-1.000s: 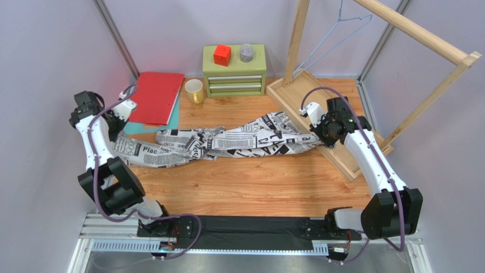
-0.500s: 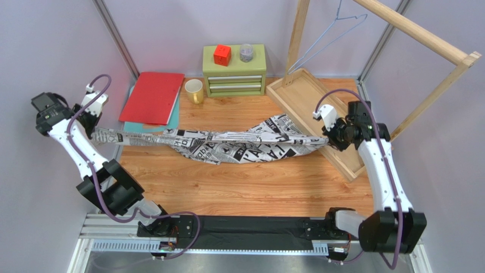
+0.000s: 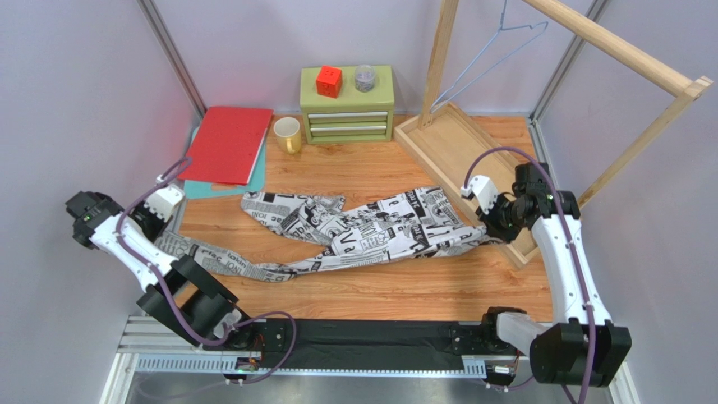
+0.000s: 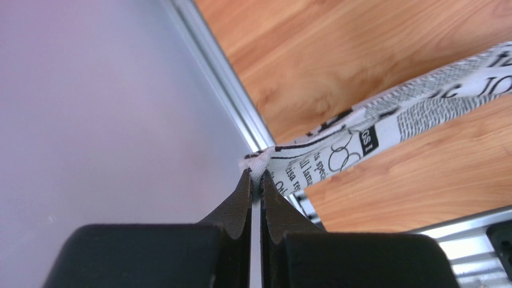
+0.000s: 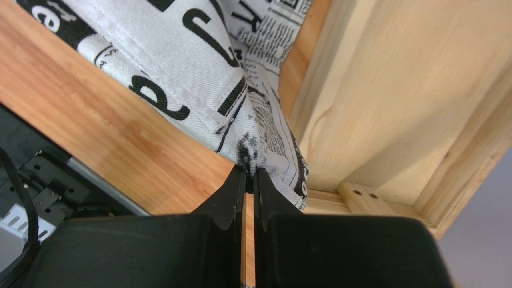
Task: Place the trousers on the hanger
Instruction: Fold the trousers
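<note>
Rumpled white newsprint trousers (image 3: pixel 362 231) run lengthwise from the counter's (image 3: pixel 379 295) left edge to right; left fingers (image 4: pixel 237 205) and right fingers (image 5: pixel 231 199) pinch the ends.

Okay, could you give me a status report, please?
Left gripper, right gripper shut on trousers, slack across table. Hanger bare on rack; rack base beside right gripper.

white newspaper-print trousers (image 3: pixel 379 231) crumpled across the table (image 3: pixel 379 295), pale blue wire hanger (image 3: pixel 474 71) hanging tilted from the wooden rack (image 3: pixel 624 50)

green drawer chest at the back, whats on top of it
On the green drawer chest: a red cube and a small clear jar. Its drawers are shut, contents hidden.
</note>
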